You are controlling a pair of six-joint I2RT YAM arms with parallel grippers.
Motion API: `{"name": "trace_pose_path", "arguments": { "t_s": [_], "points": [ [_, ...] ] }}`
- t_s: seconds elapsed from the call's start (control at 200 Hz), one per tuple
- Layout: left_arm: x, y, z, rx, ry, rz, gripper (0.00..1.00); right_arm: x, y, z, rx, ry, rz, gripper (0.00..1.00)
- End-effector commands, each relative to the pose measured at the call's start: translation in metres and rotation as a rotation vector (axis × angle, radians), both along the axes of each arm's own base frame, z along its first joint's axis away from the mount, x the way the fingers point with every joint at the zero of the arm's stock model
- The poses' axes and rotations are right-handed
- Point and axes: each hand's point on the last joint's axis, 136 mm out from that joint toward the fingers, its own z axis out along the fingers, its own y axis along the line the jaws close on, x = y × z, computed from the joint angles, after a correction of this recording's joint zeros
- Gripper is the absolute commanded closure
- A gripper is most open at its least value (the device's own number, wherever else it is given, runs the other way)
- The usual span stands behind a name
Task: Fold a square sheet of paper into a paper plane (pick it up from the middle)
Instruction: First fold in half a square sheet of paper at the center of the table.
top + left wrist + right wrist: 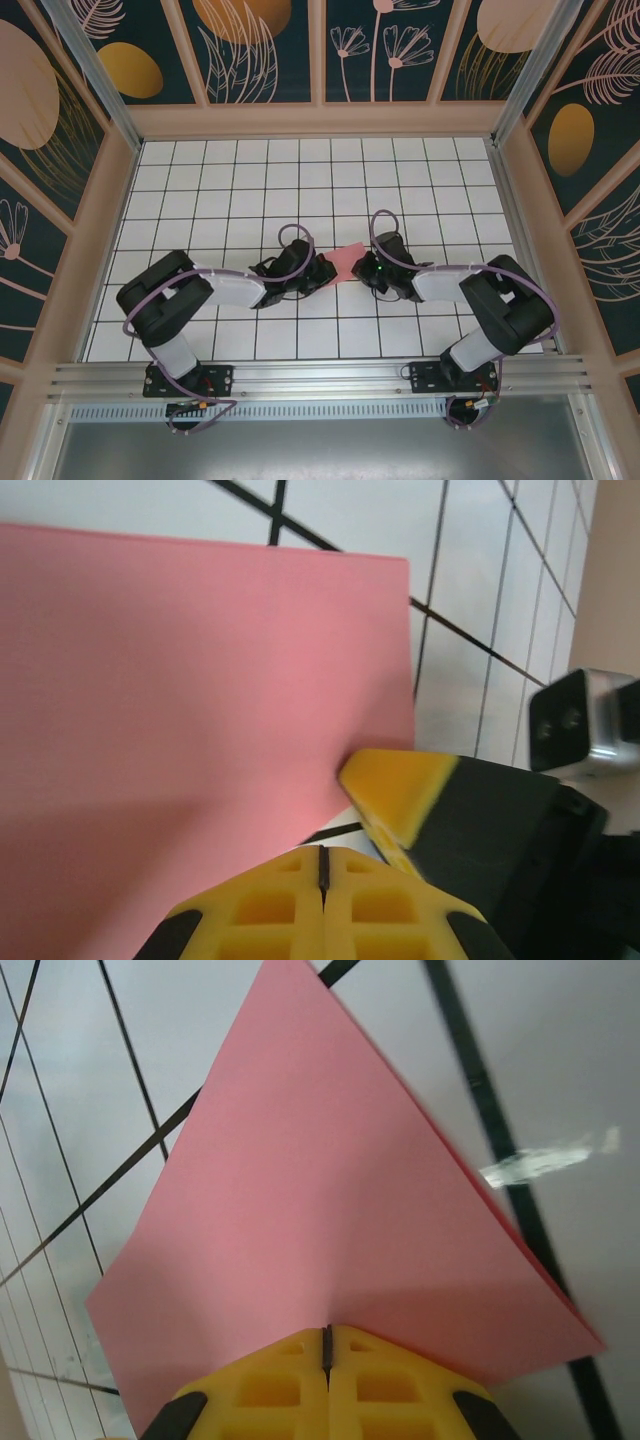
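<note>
The pink sheet of paper (pixel 349 262) is held bent over the white tiled table between the two arms. In the left wrist view the paper (pixel 200 700) covers the left side, and my left gripper (pixel 322 858) is shut, its tips at the sheet's near edge. The other arm's yellow fingertip (pixel 400 785) presses on that same edge. In the right wrist view the paper (pixel 320 1190) looks folded, with a doubled layer along its right edge. My right gripper (pixel 326 1338) is shut with its tips gripping the sheet. From above, the left gripper (pixel 328 272) and right gripper (pixel 366 268) face each other.
The tiled table (pixel 300 180) is boxed in by wooden walls (pixel 320 118) at the back and on both sides. An aluminium rail (pixel 320 375) runs along the near edge by the arm bases. A scrap of clear tape (pixel 545 1158) is stuck on a tile.
</note>
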Motion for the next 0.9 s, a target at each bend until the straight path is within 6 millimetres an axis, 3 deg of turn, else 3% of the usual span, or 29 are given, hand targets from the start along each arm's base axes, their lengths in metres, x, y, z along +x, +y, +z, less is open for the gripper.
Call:
{"name": "trace_pose_path", "arguments": {
  "t_s": [0.0,0.135,0.305,0.595,0.896],
  "points": [
    [0.011,-0.015,0.009,-0.06,-0.013,0.041,1.0,-0.002,-0.008,-0.004,-0.015,0.021,-0.061,1.0],
    [0.008,-0.021,0.001,-0.041,0.005,0.043,1.0,-0.005,-0.004,-0.008,0.007,0.038,-0.049,1.0],
    [0.001,-0.012,-0.017,-0.011,0.052,0.071,1.0,-0.009,-0.006,-0.015,0.006,0.062,-0.051,1.0],
    [-0.011,0.018,-0.044,0.076,0.095,0.135,1.0,-0.014,-0.015,-0.024,-0.018,0.089,-0.068,1.0],
    [-0.015,0.049,-0.049,0.175,0.104,0.211,1.0,-0.02,-0.029,-0.035,-0.07,0.117,-0.095,1.0]
  ]
}}
